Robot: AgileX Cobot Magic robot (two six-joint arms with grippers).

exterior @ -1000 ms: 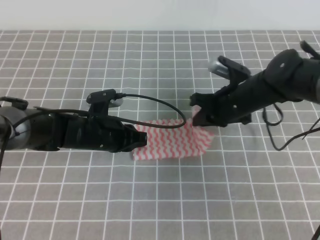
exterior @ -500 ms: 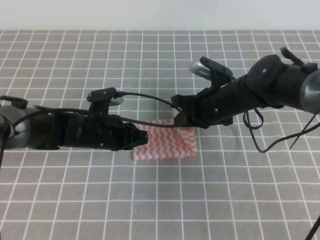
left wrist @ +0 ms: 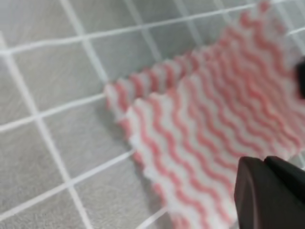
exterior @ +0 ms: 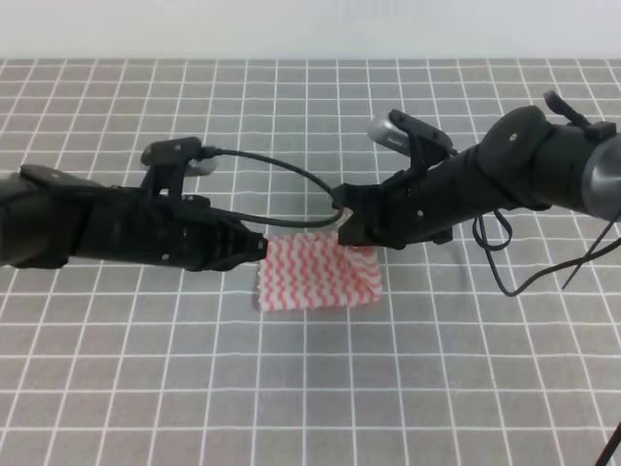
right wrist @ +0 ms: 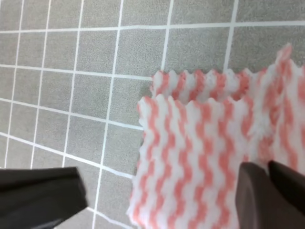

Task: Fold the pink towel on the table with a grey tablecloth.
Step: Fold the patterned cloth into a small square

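At table centre, the pink towel [exterior: 318, 272] lies doubled; right gripper [exterior: 351, 229], at its 1 o'clock, pinches the upper layer, left gripper [exterior: 260, 249] state unclear. Next: keep hold, fold further inward.

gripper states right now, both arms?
Left gripper: at the pink towel's left edge; open or shut cannot be told.
Right gripper: over the towel's far right corner; cannot be told.

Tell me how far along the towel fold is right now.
Done: one fold, it seems. The pink towel lies doubled on the grey tablecloth, its upper layer's zigzag edge just short of the lower one in the right wrist view. In hand: the right pincer sits over its far corner; grip unclear. Left: any second fold, then withdraw both arms.
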